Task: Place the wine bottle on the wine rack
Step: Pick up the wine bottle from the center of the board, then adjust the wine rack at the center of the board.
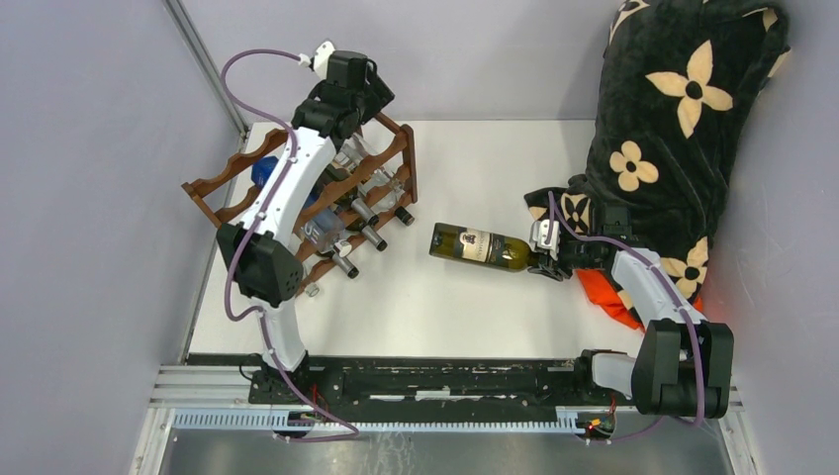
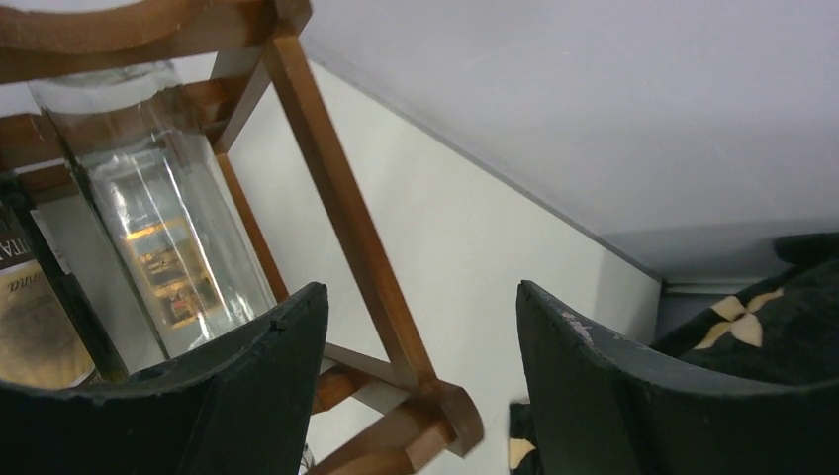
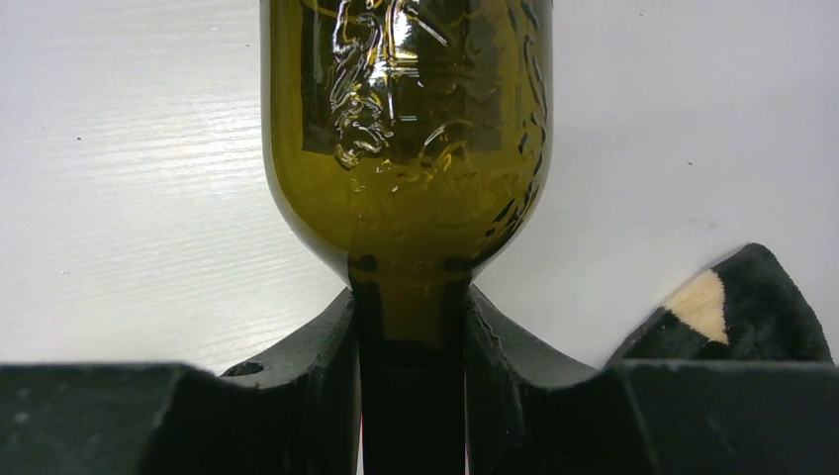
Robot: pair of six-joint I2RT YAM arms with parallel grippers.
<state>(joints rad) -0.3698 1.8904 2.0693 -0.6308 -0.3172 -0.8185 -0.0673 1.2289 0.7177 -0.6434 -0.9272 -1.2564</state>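
The wine bottle (image 1: 480, 245), olive green with a pale label, is held on its side above the middle of the white table, its base pointing left toward the wine rack (image 1: 213, 188). My right gripper (image 1: 542, 259) is shut on the bottle's neck; in the right wrist view its fingers (image 3: 317, 346) clamp the neck just below the shoulder of the wine bottle (image 3: 406, 129). My left gripper (image 1: 368, 99) hangs over the rack's far right end. There it stands open (image 2: 420, 292), its fingers apart on either side of a corner post of the wine rack (image 2: 336, 198), not touching it.
Several bottles (image 1: 366, 233) lie in the rack, among them a clear one (image 2: 168, 228) and a dark labelled one (image 2: 30, 297). A black blanket with cream flowers (image 1: 683, 129) fills the right side, with orange cloth (image 1: 608, 297) under it. Grey walls close in left and behind.
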